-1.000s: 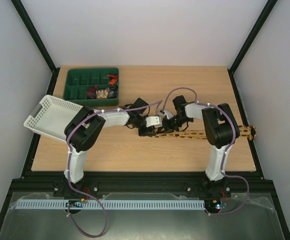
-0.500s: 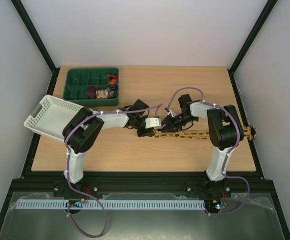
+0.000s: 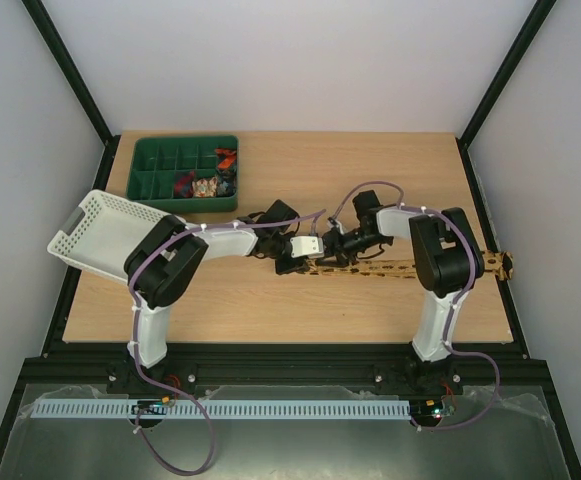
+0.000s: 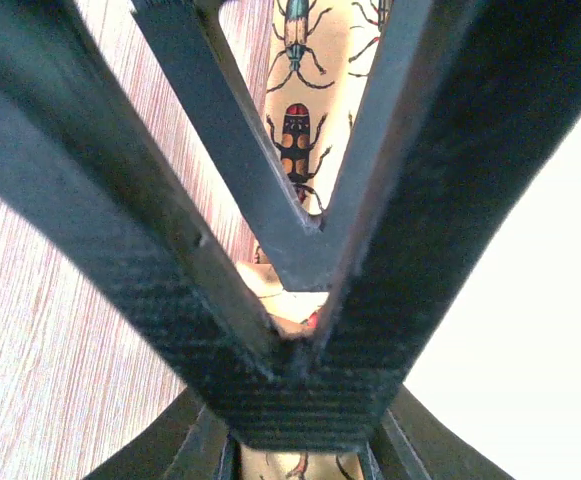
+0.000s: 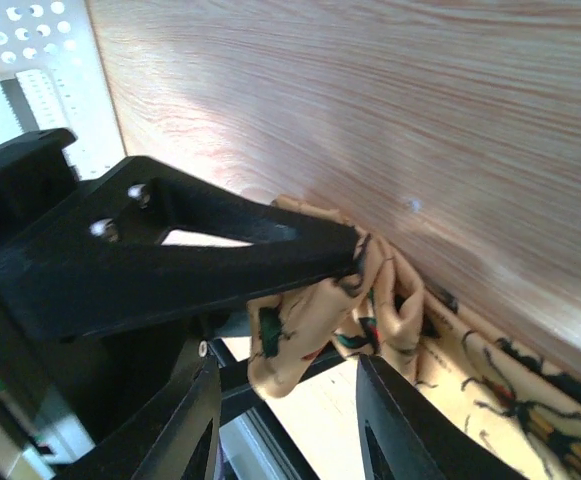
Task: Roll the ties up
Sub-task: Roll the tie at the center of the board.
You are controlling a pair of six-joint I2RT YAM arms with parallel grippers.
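Around the folded end of the tan beetle-print tie (image 3: pixel 400 268) at centre frame, your left gripper (image 4: pixel 290 330) is open. Your right gripper (image 5: pixel 288 365) straddles that fold, fingers apart. It's likely best to keep the strip trailing toward the right edge taut and wind slowly.

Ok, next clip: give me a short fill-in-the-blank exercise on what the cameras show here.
1. The left gripper is open around the ___.
2. The tie stretches across to the ___ edge of the table.
3. The compartment tray at the far left is ___ in colour.
4. The basket at the table's left edge is ___ in colour.

Missing words: tie; right; green; white.
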